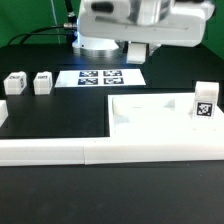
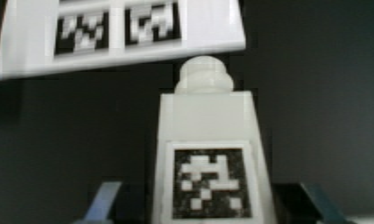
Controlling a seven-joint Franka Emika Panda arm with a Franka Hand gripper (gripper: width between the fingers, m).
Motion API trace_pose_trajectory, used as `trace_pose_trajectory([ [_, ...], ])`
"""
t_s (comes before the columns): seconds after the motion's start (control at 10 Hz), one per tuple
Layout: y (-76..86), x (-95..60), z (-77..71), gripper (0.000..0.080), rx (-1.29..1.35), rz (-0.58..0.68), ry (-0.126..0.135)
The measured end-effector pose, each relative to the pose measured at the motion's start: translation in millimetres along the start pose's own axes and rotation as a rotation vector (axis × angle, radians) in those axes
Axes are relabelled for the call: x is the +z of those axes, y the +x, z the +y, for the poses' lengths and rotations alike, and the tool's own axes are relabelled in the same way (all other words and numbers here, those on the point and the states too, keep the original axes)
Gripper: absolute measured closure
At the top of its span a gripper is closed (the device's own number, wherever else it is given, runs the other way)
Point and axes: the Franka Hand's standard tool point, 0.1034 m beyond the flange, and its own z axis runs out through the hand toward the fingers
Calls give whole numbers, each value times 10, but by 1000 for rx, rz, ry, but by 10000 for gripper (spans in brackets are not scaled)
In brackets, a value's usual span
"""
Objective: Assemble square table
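Observation:
My gripper (image 1: 136, 46) hangs raised above the far side of the table, over the marker board. It is shut on a white leg post (image 2: 209, 140). The post's tag (image 2: 210, 180) faces the wrist camera and its round threaded tip (image 2: 205, 72) points away. My fingers (image 2: 109, 200) flank the post's base. The square slab (image 1: 150, 112) lies at the exterior view's right, and one tagged leg post (image 1: 203, 100) stands on its right part. Two more leg posts (image 1: 15, 83) (image 1: 42, 82) lie on the table at the left.
The marker board (image 1: 100, 76) lies flat at the back middle and also shows in the wrist view (image 2: 113, 35). A long low white border wall (image 1: 90, 152) runs along the front. The robot's base (image 1: 98, 42) stands behind the marker board.

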Motion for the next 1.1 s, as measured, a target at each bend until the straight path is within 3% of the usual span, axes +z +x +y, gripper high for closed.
trace_pose_trajectory([
  [0.1, 116, -201, 41, 506, -44, 107, -19],
  [0.6, 206, -155, -97, 506, -61, 495, 49],
  [0.8, 543, -307, -130, 506, -55, 654, 59],
  [1.0, 794, -504, 46, 506, -30, 770, 71],
  [1.1, 841, -612, 72, 506, -30, 856, 73],
])
